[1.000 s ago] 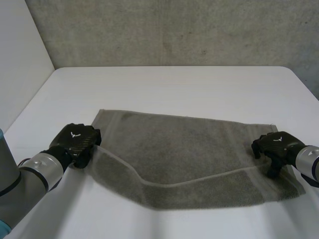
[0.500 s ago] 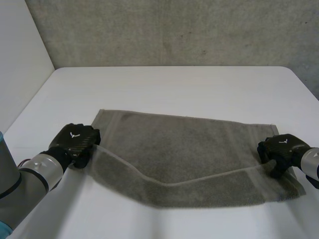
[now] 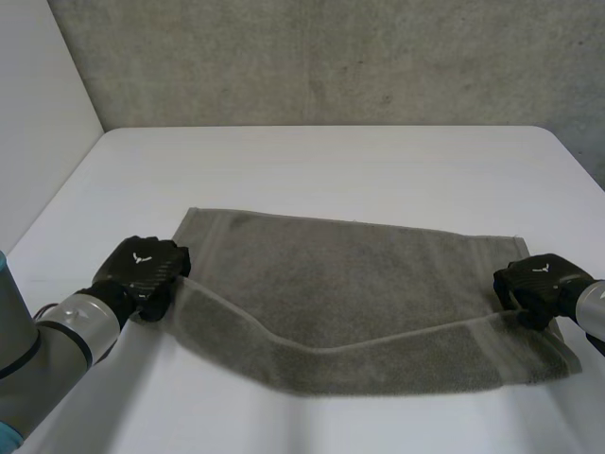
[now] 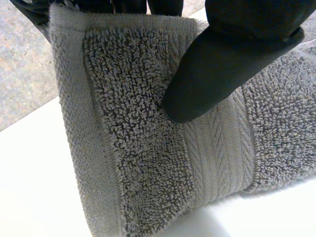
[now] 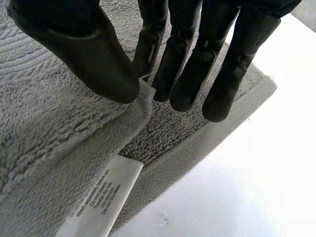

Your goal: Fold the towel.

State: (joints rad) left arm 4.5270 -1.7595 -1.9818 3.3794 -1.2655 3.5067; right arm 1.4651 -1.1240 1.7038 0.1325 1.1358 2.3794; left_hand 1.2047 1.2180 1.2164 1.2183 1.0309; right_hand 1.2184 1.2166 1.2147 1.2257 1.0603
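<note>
A grey towel (image 3: 350, 284) lies spread on the white table (image 3: 331, 170), its near edge raised in a sagging band between my hands. My left hand (image 3: 144, 267) is at the towel's near left corner. Its thumb (image 4: 222, 64) presses the doubled towel (image 4: 133, 148) against the fingers behind it. My right hand (image 3: 537, 284) sits at the towel's right edge near the front corner. There the thumb (image 5: 89, 54) and fingers (image 5: 187, 74) pinch a raised fold of the towel (image 5: 59, 133), just above a white label (image 5: 103, 197).
A concrete wall (image 3: 331, 57) runs behind the table, and a white panel (image 3: 38, 123) stands at the left. Bare tabletop lies beyond the towel's far edge and in front of its near edge.
My right hand has slid a little to the right and its fingers have closed onto the towel's right edge. The left hand has kept its grip and place.
</note>
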